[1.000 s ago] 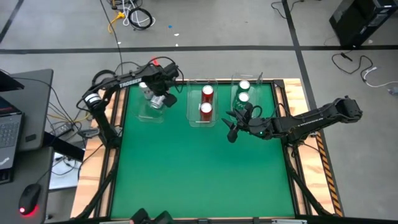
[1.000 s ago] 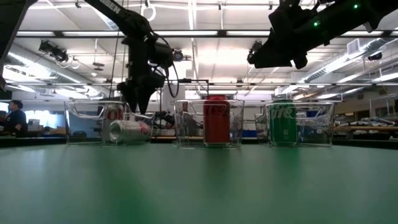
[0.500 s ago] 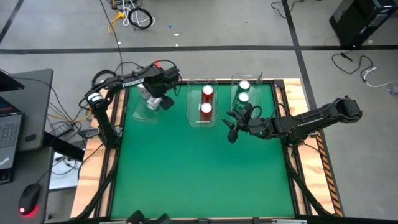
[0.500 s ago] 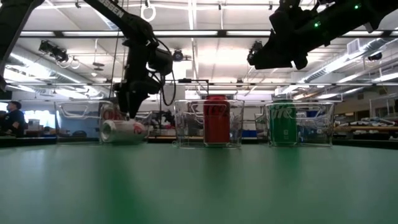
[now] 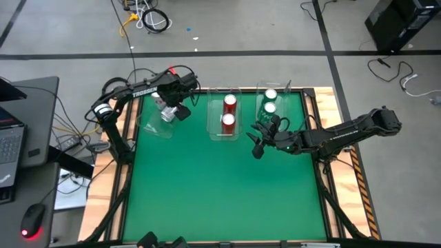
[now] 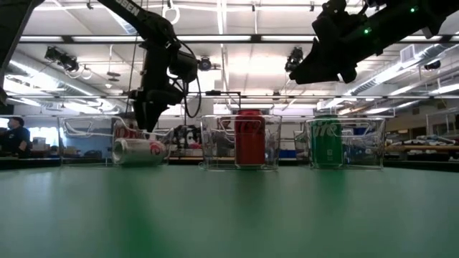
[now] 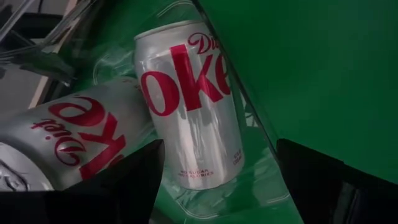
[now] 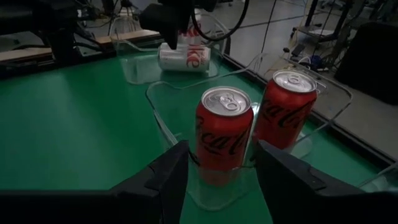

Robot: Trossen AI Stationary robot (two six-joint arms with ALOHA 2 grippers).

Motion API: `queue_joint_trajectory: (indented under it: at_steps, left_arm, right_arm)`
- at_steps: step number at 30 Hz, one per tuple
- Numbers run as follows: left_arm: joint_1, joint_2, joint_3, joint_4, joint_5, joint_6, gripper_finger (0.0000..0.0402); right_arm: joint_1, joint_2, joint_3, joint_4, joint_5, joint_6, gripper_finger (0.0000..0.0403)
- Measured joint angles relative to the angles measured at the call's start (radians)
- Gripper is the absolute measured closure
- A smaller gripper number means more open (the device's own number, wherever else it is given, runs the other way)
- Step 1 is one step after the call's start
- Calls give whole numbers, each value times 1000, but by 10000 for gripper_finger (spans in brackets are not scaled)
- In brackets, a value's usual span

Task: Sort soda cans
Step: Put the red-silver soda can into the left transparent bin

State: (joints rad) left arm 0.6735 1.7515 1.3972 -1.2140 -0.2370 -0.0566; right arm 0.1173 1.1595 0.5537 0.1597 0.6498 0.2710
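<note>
Two silver soda cans (image 7: 186,106) (image 7: 62,137) are in the left clear bin (image 5: 153,122); one lies on its side (image 6: 138,150), the other stands behind it (image 6: 126,130). My left gripper (image 5: 172,109) (image 6: 147,120) is open and reaches down from above into that bin, over the lying can. Two red cans (image 5: 229,111) stand upright in the middle bin and two green cans (image 5: 270,101) in the right bin. My right gripper (image 5: 254,140) hovers open above the table, just near of the right bin, facing the red cans (image 8: 224,134). My left gripper has its open fingers (image 7: 140,171) down inside the left bin, on either side of a silver can in its wrist view. Whether a finger touches a can or the bin's wall (image 7: 249,106), I cannot tell.
The three clear bins stand in a row along the far edge of the green mat (image 5: 220,186), whose near part is bare. Wooden rails (image 5: 344,165) border the table. Beyond it are a laptop and mouse (image 5: 31,224), cables and a distant person (image 6: 14,132).
The left bin and the lying silver can in it have slid toward the table's left edge. My left gripper has moved the same way, staying open. The right arm kept still.
</note>
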Motion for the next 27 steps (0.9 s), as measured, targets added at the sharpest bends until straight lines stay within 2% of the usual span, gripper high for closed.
queue_joint_trajectory:
  at_steps: [10,14,20,27]
  left_arm:
    - [1,0,144,-59,-23,5,91]
    - [30,0,155,-67,-62,5,105]
    - [91,0,155,-55,19,22,128]
    - [97,5,122,-47,49,28,131]
  right_arm:
    - [0,0,0,1,0,0,217]
    - [0,0,0,1,-3,0,215]
    - [0,0,0,1,-16,0,212]
    - [0,0,0,1,-16,0,215]
